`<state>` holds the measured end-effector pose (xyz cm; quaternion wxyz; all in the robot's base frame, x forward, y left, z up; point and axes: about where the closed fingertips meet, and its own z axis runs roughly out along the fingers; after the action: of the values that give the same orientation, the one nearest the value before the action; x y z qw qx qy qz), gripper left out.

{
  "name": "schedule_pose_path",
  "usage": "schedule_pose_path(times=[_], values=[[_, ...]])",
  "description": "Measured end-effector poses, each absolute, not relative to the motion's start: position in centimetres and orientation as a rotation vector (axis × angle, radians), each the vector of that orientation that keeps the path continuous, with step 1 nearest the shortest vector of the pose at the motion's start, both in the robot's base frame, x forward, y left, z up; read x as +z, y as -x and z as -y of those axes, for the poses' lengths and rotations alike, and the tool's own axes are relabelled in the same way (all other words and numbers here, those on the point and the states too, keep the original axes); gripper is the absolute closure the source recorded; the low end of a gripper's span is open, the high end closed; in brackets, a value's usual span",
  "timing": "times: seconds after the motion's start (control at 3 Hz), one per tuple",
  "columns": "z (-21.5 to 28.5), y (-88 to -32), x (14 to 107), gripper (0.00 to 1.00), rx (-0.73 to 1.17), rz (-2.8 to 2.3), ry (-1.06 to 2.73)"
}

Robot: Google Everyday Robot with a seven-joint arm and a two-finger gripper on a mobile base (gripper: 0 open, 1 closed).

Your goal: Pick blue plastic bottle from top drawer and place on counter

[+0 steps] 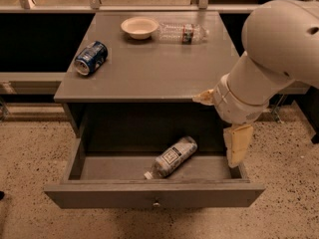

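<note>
The blue plastic bottle [172,157] lies on its side inside the open top drawer [149,194], with its white cap toward the front left. The drawer has a small knob at its front centre. My gripper [238,146] hangs at the drawer's right end, over its right wall. It is to the right of the bottle, apart from it and holding nothing. The grey counter [154,66] is above the drawer. My bulky white arm covers the counter's right front corner.
On the counter lie a blue soda can [91,58] at the left, a white bowl [139,27] at the back, and a clear bottle with a red-and-dark label [182,33] beside the bowl. Speckled floor surrounds the cabinet.
</note>
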<state>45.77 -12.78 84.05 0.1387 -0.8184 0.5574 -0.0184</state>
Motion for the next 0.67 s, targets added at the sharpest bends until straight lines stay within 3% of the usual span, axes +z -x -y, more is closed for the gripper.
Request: schedule_pose_path(times=[0.67], values=[[9.4,-47.0,80.0,0.00,-0.126,-1.402,2.562]])
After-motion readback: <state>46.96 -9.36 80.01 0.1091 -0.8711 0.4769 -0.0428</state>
